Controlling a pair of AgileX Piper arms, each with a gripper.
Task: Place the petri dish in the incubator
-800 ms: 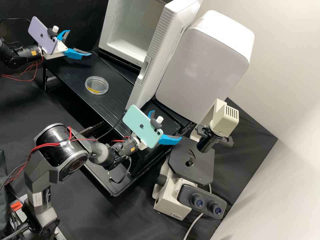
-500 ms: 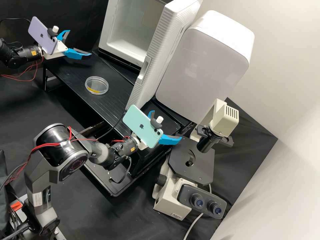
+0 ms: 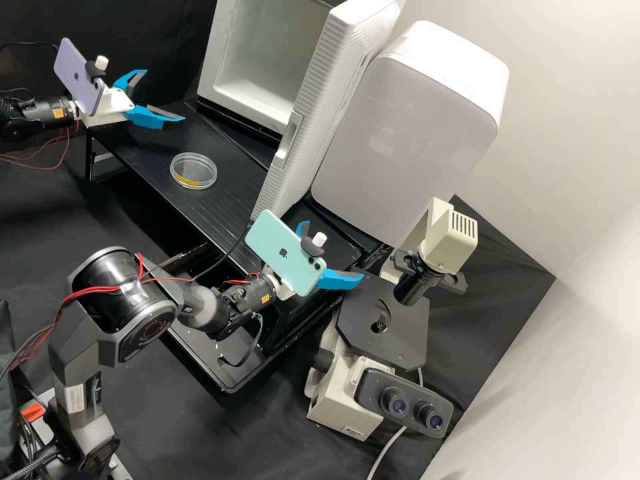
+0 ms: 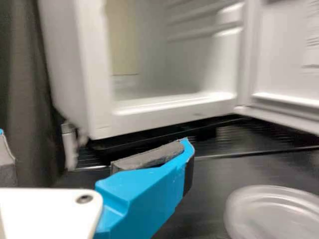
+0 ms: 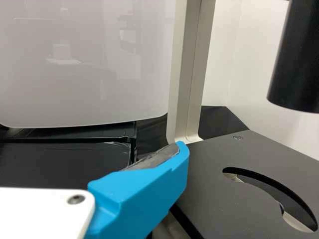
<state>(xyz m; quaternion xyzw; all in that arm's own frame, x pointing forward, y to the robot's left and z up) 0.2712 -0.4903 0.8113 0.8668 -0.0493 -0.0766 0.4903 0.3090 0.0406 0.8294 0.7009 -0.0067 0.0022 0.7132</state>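
Observation:
The clear petri dish [image 3: 193,170] with a yellowish layer lies on the black raised shelf [image 3: 220,200], in front of the open white incubator [image 3: 257,50]. My left gripper [image 3: 143,98] hovers open above the shelf's far left end, apart from the dish, with nothing between its fingers. In the left wrist view the petri dish [image 4: 273,213] lies just past one blue finger [image 4: 149,191], and the incubator's chamber [image 4: 164,64] stands beyond. My right gripper [image 3: 327,257] stands open beside the microscope stage [image 3: 383,320], holding nothing; one blue finger [image 5: 144,186] shows in its wrist view.
The incubator's door [image 3: 320,100] swings out toward the front, beside a large white box [image 3: 407,127]. A microscope [image 3: 393,347] stands at the front right, its stage [image 5: 249,174] and dark objective [image 5: 299,55] close to my right gripper. Black cloth covers the bench.
My left gripper has shifted slightly left and down over the shelf's end, still open. The dish and my right arm have not moved.

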